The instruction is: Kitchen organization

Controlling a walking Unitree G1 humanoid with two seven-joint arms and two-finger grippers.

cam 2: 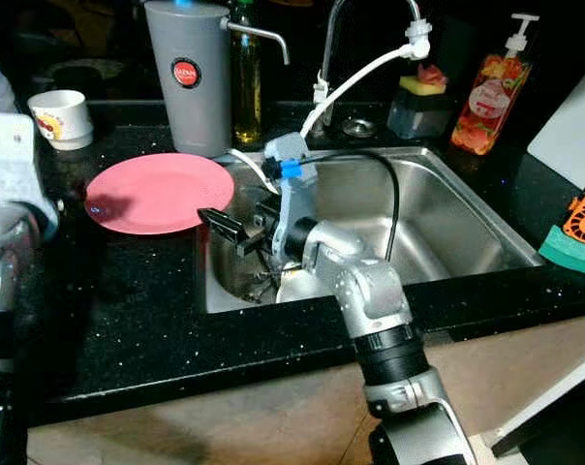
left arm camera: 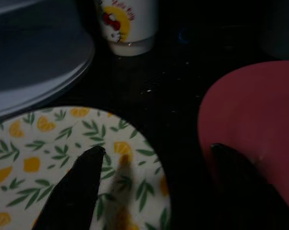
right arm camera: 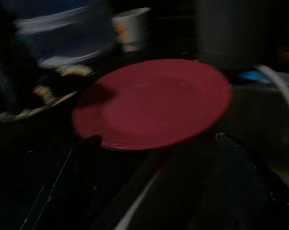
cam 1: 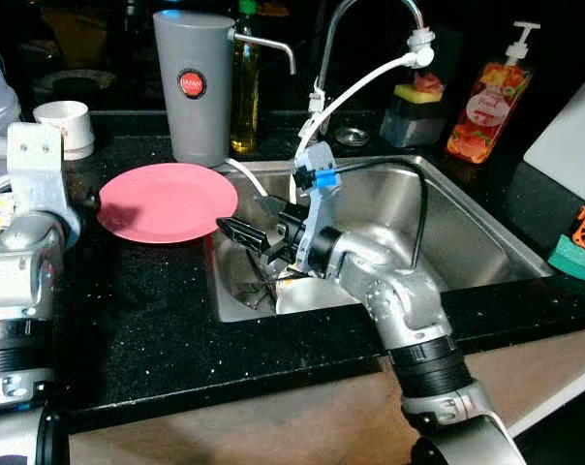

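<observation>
In the left eye view, the right gripper (cam 1: 242, 234) is reaching over the left end of the sink (cam 1: 486, 237), its jaws parted and holding nothing, pointing at the near rim of the red plate (cam 1: 167, 201). That plate is lying flat on the black counter (cam 1: 138, 320), its right edge slightly overhanging the sink. One grey jug (cam 1: 194, 85), one white cup (cam 1: 65, 126), one oil bottle (cam 1: 245, 87) and one soap bottle (cam 1: 486, 102) are standing behind.

In the right eye view, utensils (cam 2: 263, 281) are lying in the sink below the gripper; they are too tangled to count.

In the left wrist view, the left gripper (left arm camera: 154, 167) is hovering with its jaws spread and empty, one finger over a lemon-patterned plate (left arm camera: 49, 143), the other over the red one. So two plates are sitting side by side, with a bare strip of counter between them.

The right wrist view is blurring, but the red plate seems to be lying just ahead of the fingers.

The plate is probably stiff, smooth, slippery and breakable; pinching the overhanging rim looks best.
</observation>
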